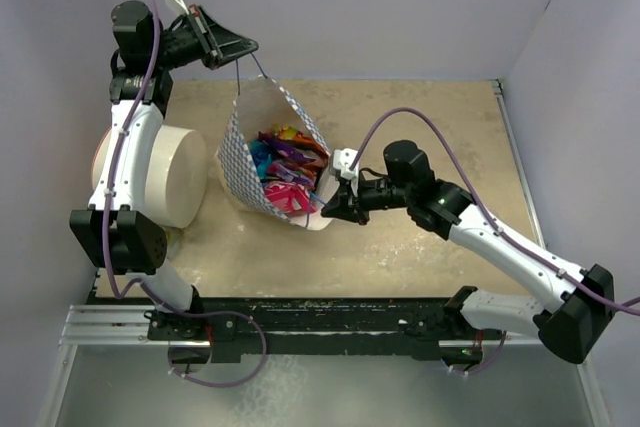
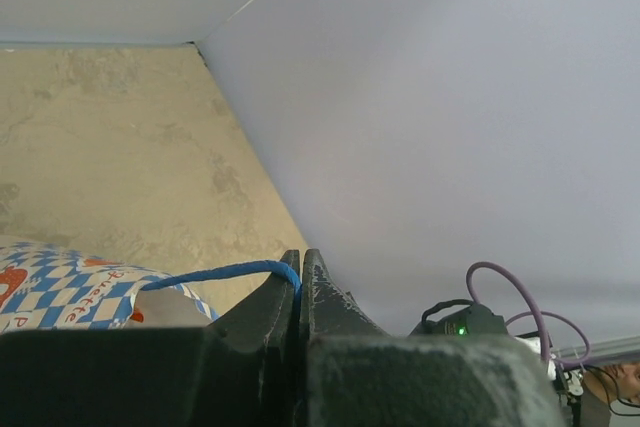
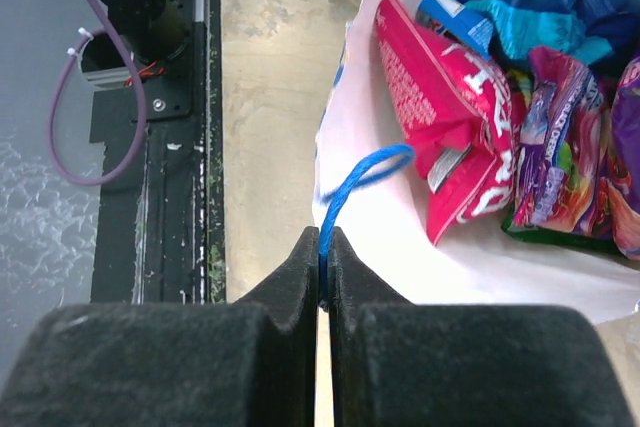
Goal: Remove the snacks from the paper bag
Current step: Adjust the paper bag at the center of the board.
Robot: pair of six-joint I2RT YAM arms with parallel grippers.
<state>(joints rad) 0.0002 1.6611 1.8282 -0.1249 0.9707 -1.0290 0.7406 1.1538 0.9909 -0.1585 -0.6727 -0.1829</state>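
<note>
Left pincer (image 2: 300, 272) and right pincer (image 3: 323, 257) each clamp a blue cord handle (image 3: 350, 185). Draw them evenly apart, holding the paper bag (image 1: 232, 162) between them open above the snacks (image 3: 450, 117).

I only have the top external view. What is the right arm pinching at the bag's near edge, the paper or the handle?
Observer: Right wrist view shows the right gripper shut on the blue cord handle, not the paper.
Operator: And the left one?
Observer: The left gripper is shut on the other blue cord, which leads off the paper bag at its checkered side.
Operator: Nearest packet to that handle?
Observer: A yellow-orange packet, at the bag's far end.
</note>
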